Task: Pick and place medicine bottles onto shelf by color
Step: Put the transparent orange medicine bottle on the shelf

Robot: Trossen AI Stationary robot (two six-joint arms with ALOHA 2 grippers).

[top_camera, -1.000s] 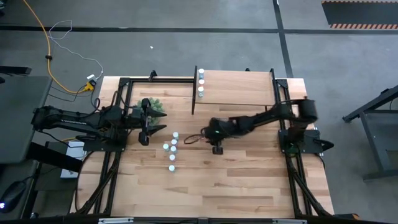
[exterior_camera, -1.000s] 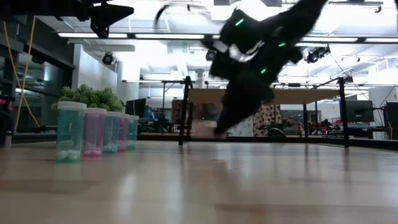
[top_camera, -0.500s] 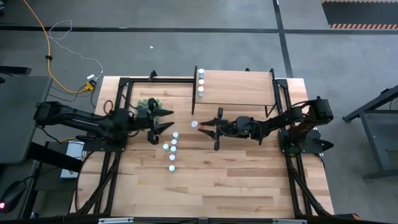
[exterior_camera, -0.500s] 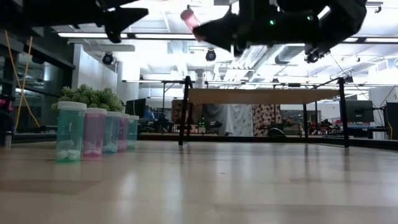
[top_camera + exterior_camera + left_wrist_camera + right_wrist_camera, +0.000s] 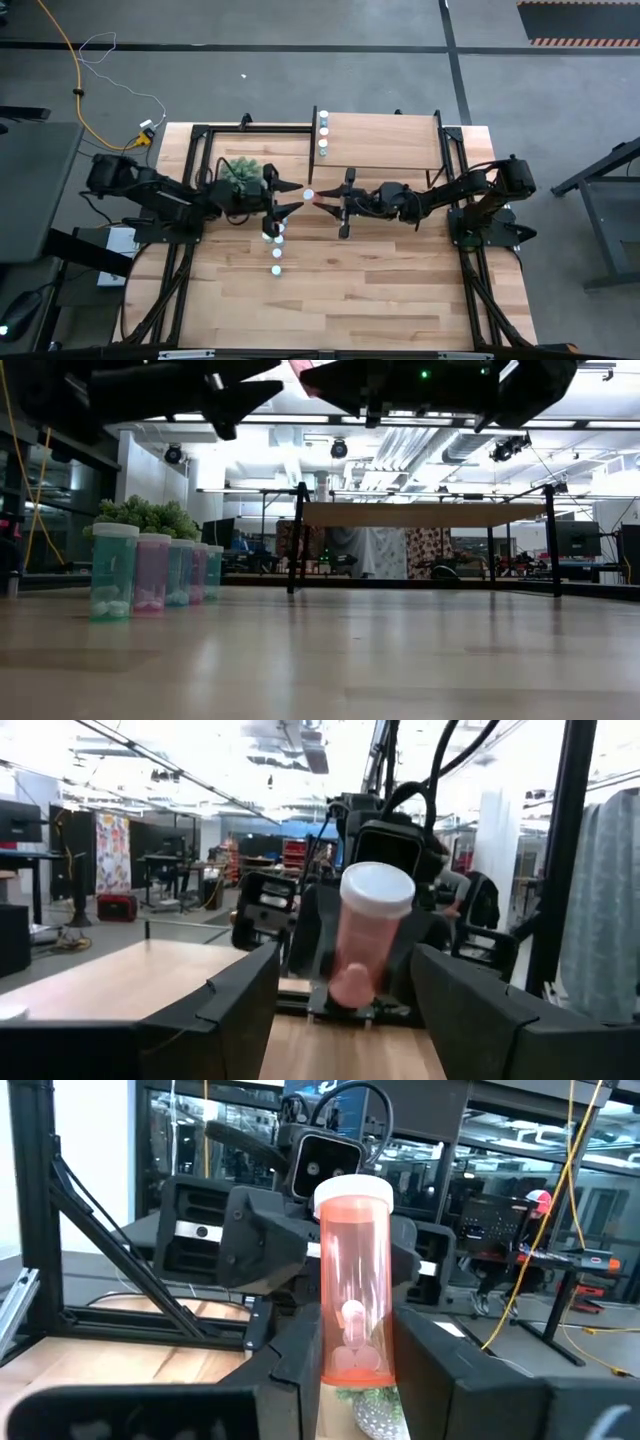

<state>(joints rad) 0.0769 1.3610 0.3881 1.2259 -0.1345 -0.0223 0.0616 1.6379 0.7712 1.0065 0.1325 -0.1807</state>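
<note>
My right gripper [image 5: 330,200] is shut on a pink medicine bottle [image 5: 355,1295] with a white cap [image 5: 309,194], high above the table's middle. My left gripper [image 5: 293,199] faces it from the left. It is open and just short of the cap, its fingers either side of the bottle in the left wrist view [image 5: 365,935]. Several teal and pink bottles [image 5: 150,570] stand on their bases in a row [image 5: 277,235] below. The shelf [image 5: 385,140] stands at the far edge, with several bottles [image 5: 323,135] on its left end. My right gripper pinches the pink bottle's bottom end [image 5: 355,1365] between its two fingers [image 5: 440,1370]. The fingers come about level from the table's right. The bottle sticks out past the fingertips, cap end tilted up and toward the left gripper, lifted clear of the table.
A bushy green plant [image 5: 243,170] sits at the far left, behind the bottle row [image 5: 150,515]. Black frame rails [image 5: 190,170] run along both table sides. The near half of the wooden tabletop [image 5: 340,300] holds nothing but some of the standing bottles.
My right gripper has risen from the table with the pink bottle and tipped from pointing down to about level, facing left. My left gripper has moved toward the table's right and a little down, closing on the bottle's cap, its fingers still apart.
</note>
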